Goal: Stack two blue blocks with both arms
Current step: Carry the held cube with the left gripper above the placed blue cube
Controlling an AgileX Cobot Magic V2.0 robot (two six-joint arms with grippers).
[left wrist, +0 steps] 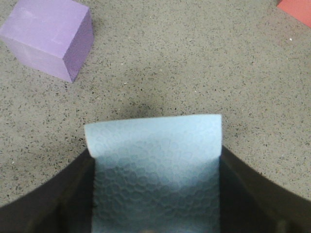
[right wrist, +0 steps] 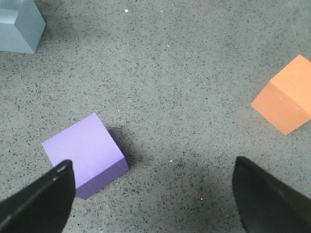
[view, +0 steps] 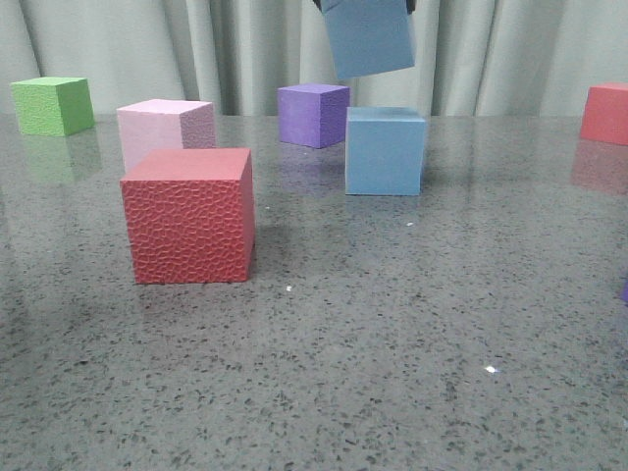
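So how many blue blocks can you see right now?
2. One blue block sits on the table right of the purple cube; the other blue block hangs above it, held in the left pincer.

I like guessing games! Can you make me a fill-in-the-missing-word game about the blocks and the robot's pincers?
1. The left pincer is holding a ____ block.
2. In the front view, the lifted block hangs in the air above another blue block that sits on the ____.
3. The right pincer is open and holds ____.

Missing words: blue; table; nothing
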